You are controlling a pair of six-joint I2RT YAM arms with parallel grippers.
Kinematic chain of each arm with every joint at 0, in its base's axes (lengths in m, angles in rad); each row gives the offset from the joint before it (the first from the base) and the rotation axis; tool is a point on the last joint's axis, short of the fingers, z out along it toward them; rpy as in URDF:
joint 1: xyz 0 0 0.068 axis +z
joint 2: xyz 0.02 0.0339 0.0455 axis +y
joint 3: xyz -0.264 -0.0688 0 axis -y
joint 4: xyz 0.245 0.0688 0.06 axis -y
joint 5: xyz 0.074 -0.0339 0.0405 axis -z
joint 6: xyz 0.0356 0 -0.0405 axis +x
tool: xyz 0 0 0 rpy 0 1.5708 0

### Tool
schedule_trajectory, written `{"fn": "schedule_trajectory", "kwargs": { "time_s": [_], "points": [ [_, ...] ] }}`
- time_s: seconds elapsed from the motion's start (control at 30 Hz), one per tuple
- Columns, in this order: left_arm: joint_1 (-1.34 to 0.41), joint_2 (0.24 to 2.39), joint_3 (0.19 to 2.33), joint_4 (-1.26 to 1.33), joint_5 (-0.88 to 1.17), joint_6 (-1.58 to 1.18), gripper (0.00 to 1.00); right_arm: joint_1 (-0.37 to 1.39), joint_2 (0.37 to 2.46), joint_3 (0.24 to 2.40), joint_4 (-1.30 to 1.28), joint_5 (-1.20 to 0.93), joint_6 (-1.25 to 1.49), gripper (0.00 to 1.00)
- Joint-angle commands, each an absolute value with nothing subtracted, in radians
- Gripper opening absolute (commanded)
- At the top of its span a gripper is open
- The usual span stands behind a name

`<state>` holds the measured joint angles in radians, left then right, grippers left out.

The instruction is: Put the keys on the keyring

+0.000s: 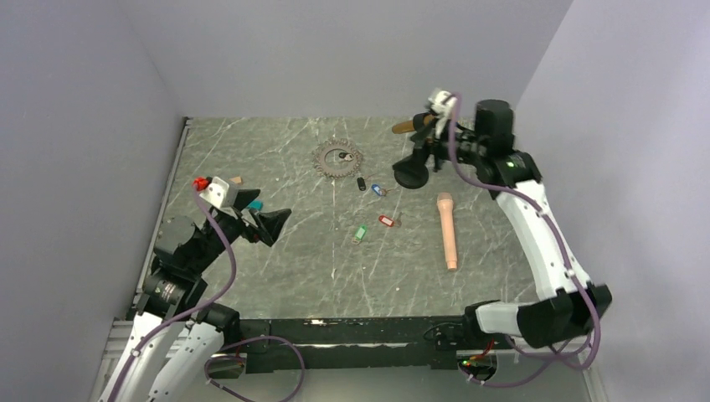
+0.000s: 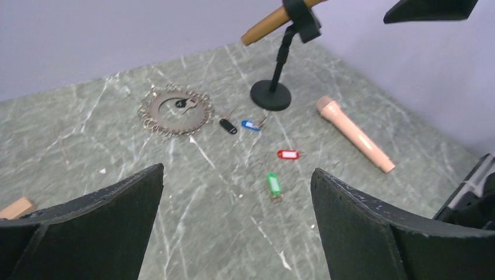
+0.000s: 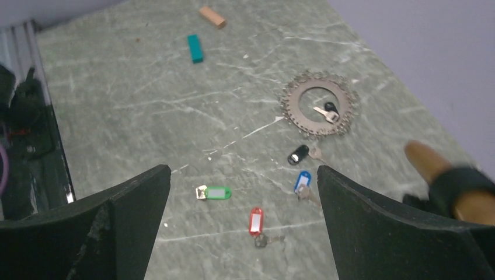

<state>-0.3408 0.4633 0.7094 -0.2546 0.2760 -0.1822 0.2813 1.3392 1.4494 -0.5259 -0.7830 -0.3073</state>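
Keyring (image 1: pixel 337 157): lies flat at the far middle of the table (image 1: pixel 276 276), touched by neither gripper. Shows a jagged, beaded rim around a wide hole. Inside that hole, an inner key (image 3: pixel 330 107) with a black tag, resting on the table; cannot tell whether threaded onto the ring or merely lying there.

Keys (image 2: pixel 288 154), four more: loose on the table, just near and right of the keyring, each apart from the rest. Black key (image 1: pixel 362 183): closest to the rim, just clear of it. Blue key (image 1: pixel 378 189): just right of the black one. Red key (image 1: pixel 385 220): nearer, well clear of the ring. Green key (image 1: pixel 360 234): nearest of all, a little left of the red.

Left gripper (image 2: pixel 236 173): hangs over the near left of the table, well apart from the keys, fingers spread wide with nothing between them. Faces across the table toward the keys and the keyring. Right gripper (image 3: pixel 244 170): hangs high at the far right, over the stand (image 1: pixel 412 174), fingers likewise parted and empty. Touches none of the keys.

Stand: black round base on the table right of the keyring, near the blue key, thin post rising from it. Carries a brown mic (image 1: pixel 405 126) clipped at a slant on top. Pink mic (image 1: pixel 448 230): lies flat right of the red key, lengthwise from far to near, head at the far end. Tan block (image 3: pixel 212 16) and teal block (image 3: pixel 195 48): rest at the left of the table, near each other but not touching, well apart from the keys.
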Motion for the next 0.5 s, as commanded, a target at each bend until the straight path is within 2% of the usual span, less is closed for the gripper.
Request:
{"fn": "schedule_trajectory", "kwargs": {
  "time_s": [0.0, 0.27, 0.47],
  "points": [
    [-0.335, 0.519, 0.784, -0.224, 0.342, -0.214, 0.99, 0.143, 1.188, 1.34, -0.449, -0.881, -0.156, 1.0],
    [-0.334, 0.545, 0.882, -0.368, 0.316, -0.17, 1.0, 0.026, 0.968, 1.194, -0.432, -0.591, 0.076, 1.0],
    [-0.336, 0.511, 0.869, -0.381, 0.291, -0.133, 0.99, -0.068, 0.884, 1.15, -0.395, -0.618, 0.124, 1.0]
  ]
}}
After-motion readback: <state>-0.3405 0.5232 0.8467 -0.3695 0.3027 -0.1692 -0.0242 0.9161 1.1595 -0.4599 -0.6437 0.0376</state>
